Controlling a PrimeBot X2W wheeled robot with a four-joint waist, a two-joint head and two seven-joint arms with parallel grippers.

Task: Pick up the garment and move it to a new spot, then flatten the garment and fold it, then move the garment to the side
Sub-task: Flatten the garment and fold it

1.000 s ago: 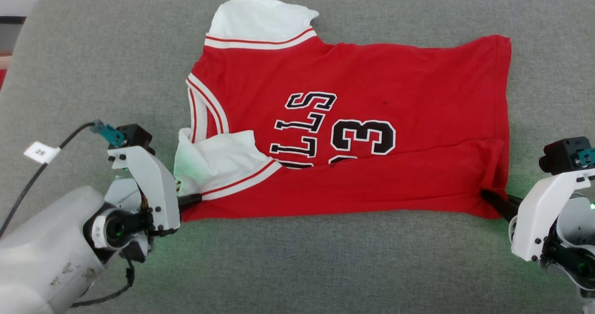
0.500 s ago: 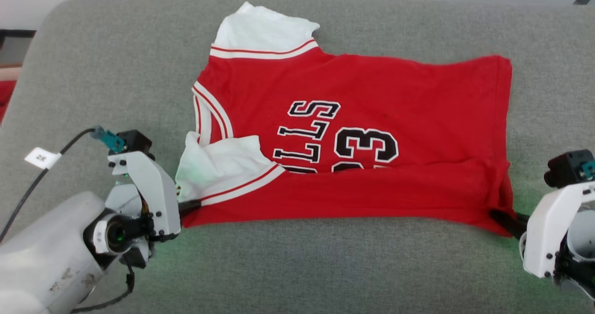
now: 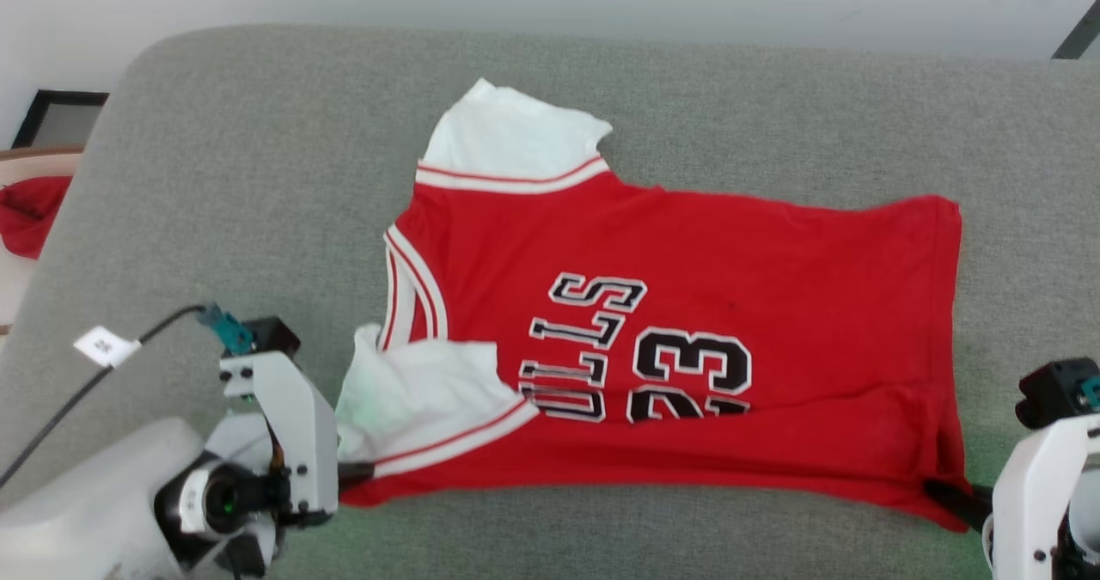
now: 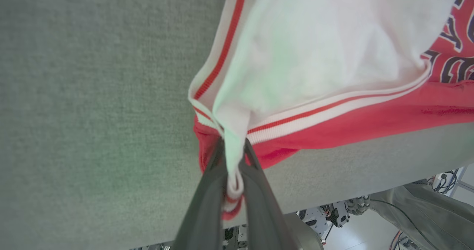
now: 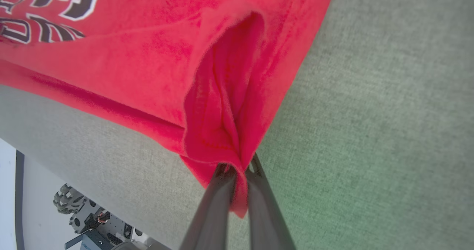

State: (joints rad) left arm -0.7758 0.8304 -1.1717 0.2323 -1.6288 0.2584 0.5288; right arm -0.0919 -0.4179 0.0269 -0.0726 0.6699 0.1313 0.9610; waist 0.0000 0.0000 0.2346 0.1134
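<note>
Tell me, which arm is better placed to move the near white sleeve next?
Left: the left gripper pinches the garment at its white sleeve; the right gripper is shut on the hem corner opposite.

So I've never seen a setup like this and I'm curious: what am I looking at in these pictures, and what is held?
It is a two-armed robot. The wide picture comes from a camera on its head, looking down at a grey padded surface where a red T-shirt with white sleeves lies spread, its near edge folded over. The other two come from cameras on the wrists, looking along each claw's dark fingers. The left claw is shut on the sleeve-side corner; the right claw is shut on the hem corner.
</note>
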